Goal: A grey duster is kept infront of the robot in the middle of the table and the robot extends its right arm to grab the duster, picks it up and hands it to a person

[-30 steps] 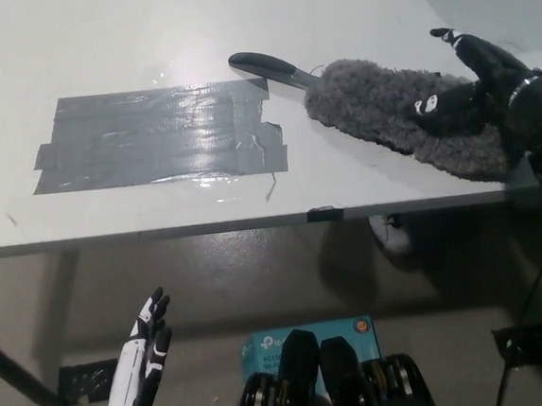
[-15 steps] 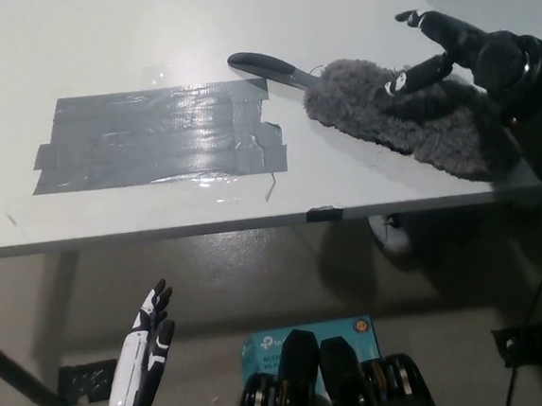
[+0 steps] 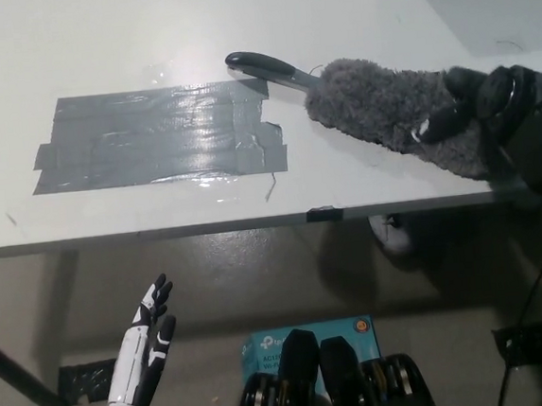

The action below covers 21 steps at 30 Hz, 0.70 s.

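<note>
Black and open, my right hand [image 3: 453, 111] presses into the fluffy end of the grey duster [image 3: 391, 112]; whether the fingers truly grip it, I cannot tell. It lies on the white table [image 3: 142, 34], at three o'clock from the grey tape patch [image 3: 156, 137], dark handle [image 3: 264, 69] pointing toward ten o'clock. At seven o'clock, below the table edge, my white left hand [image 3: 146, 352] rests with fingers spread, holding nothing.

A: Can any text be read?

B: White lettering is seen on the blue box [image 3: 265, 354] on the floor below the tabletop [image 3: 365, 190], but only 'tp' can be made out clearly. Nothing else is marked.
</note>
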Each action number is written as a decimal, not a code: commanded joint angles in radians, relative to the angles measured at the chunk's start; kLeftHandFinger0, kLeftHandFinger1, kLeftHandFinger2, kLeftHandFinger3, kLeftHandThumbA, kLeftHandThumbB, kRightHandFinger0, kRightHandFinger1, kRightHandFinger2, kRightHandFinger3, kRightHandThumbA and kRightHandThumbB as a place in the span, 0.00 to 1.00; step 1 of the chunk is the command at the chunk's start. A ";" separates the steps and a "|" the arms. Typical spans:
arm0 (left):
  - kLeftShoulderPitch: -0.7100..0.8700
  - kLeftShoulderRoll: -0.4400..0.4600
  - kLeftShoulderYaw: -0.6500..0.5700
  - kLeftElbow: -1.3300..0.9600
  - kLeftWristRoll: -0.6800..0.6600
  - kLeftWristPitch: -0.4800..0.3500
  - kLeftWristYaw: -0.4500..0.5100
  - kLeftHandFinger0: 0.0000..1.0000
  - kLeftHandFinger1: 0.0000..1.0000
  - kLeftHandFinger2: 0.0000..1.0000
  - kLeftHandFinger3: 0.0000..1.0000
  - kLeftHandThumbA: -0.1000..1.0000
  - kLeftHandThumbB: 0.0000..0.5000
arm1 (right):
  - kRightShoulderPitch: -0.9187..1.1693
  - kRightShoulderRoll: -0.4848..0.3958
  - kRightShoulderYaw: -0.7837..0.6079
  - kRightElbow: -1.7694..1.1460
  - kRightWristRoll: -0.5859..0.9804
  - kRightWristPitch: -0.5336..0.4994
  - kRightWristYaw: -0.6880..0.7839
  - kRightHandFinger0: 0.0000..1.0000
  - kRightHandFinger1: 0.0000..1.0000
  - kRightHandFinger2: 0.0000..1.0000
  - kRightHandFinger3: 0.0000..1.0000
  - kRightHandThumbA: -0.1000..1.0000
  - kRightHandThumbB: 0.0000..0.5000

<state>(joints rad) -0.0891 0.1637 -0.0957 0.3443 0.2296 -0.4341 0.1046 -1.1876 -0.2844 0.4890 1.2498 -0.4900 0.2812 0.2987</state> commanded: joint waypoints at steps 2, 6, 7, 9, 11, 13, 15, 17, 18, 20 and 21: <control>-0.022 0.018 0.004 -0.028 0.004 -0.036 0.014 1.00 1.00 1.00 1.00 1.00 0.51 | -0.074 0.011 0.011 0.052 -0.020 -0.059 -0.053 1.00 1.00 1.00 1.00 0.95 1.00; -0.028 0.017 0.006 -0.025 0.003 -0.036 0.012 1.00 1.00 1.00 1.00 1.00 0.50 | -0.071 0.029 0.020 0.067 -0.021 -0.069 -0.050 1.00 1.00 1.00 1.00 0.93 1.00; -0.030 0.015 0.010 -0.025 -0.003 -0.036 0.005 1.00 1.00 1.00 1.00 1.00 0.50 | -0.070 0.036 0.023 0.066 -0.022 -0.068 -0.045 1.00 1.00 1.00 1.00 0.93 1.00; -0.034 0.014 0.011 -0.024 -0.004 -0.036 0.000 1.00 1.00 1.00 1.00 1.00 0.51 | -0.071 0.041 0.025 0.066 -0.021 -0.068 -0.036 1.00 1.00 1.00 1.00 0.92 1.00; -0.042 0.015 0.009 -0.022 -0.001 -0.036 0.003 1.00 1.00 1.00 1.00 1.00 0.50 | -0.070 0.050 0.032 0.065 -0.025 -0.072 -0.030 1.00 1.00 1.00 1.00 0.92 1.00; -0.048 0.015 0.008 -0.021 -0.007 -0.036 0.002 1.00 1.00 1.00 1.00 1.00 0.47 | -0.068 0.057 0.035 0.052 -0.026 -0.068 -0.021 1.00 1.00 1.00 1.00 0.89 1.00; -0.053 0.015 0.008 -0.020 -0.010 -0.036 0.000 1.00 1.00 1.00 1.00 1.00 0.47 | -0.067 0.065 0.040 0.047 -0.028 -0.070 -0.012 1.00 1.00 1.00 1.00 0.86 1.00; -0.055 0.013 0.012 -0.020 -0.008 -0.036 0.000 1.00 1.00 1.00 1.00 1.00 0.47 | -0.064 0.070 0.050 0.032 -0.036 -0.084 -0.004 1.00 1.00 1.00 1.00 0.84 1.00; -0.059 0.015 0.009 -0.021 -0.009 -0.036 0.002 1.00 1.00 1.00 1.00 1.00 0.45 | -0.057 0.073 0.051 0.013 -0.037 -0.102 -0.011 1.00 1.00 1.00 1.00 0.80 1.00; -0.062 0.018 0.006 -0.020 -0.008 -0.036 0.001 1.00 1.00 1.00 1.00 1.00 0.45 | -0.052 0.075 0.057 -0.006 -0.041 -0.116 -0.014 1.00 1.00 1.00 1.00 0.78 1.00; -0.064 0.017 0.007 -0.018 -0.008 -0.036 0.000 1.00 1.00 1.00 1.00 1.00 0.46 | -0.051 0.077 0.064 -0.013 -0.047 -0.121 -0.015 1.00 1.00 1.00 1.00 0.76 1.00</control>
<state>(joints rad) -0.1313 0.1643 -0.0938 0.3445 0.2296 -0.4342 0.1027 -1.2083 -0.2322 0.5328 1.2833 -0.5141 0.2303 0.2701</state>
